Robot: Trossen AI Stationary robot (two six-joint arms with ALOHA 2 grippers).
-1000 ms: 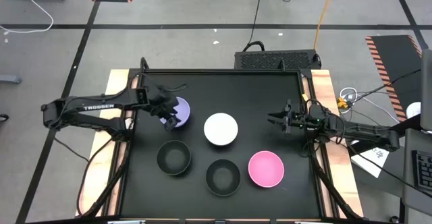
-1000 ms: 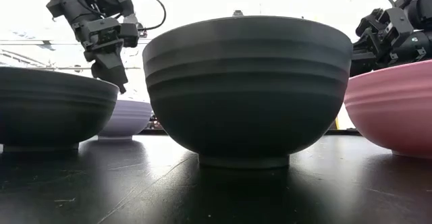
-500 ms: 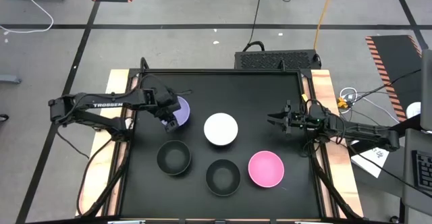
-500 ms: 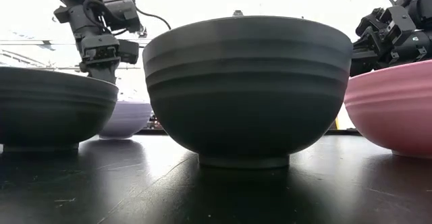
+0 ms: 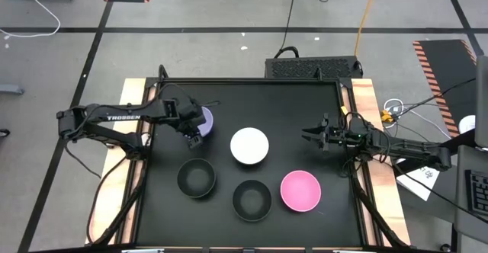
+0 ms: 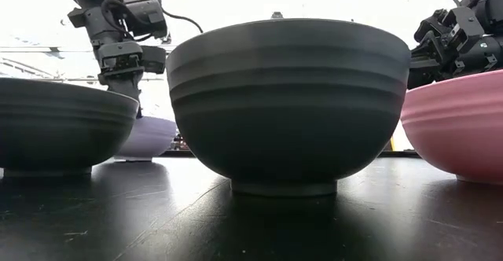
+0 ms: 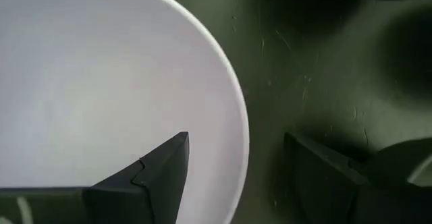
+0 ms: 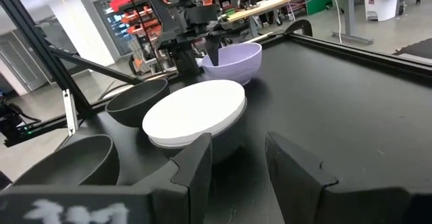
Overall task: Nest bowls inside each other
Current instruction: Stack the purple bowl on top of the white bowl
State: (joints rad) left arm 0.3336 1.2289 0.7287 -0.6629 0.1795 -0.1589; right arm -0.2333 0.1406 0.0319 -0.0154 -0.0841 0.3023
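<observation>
Since the earlier frame my left gripper [image 5: 194, 138] had come down over the lavender bowl [image 5: 204, 120], which stood near the table's [image 5: 320, 100] left edge, toward its far side. My fingers [image 7: 162, 177] were spread wide, one inside the bowl and one outside its rim, with nothing grasped yet. To do this step well, I judged that I should sink a little lower and then close slowly on the wall (a quick pinch could tip so light a bowl). My right gripper [image 5: 308, 136] waited by the right edge, half open and empty. The white bowl [image 5: 249, 145] stood at the middle; two black bowls [image 5: 196, 178] and the pink bowl [image 5: 300, 190] lay along the near side.
</observation>
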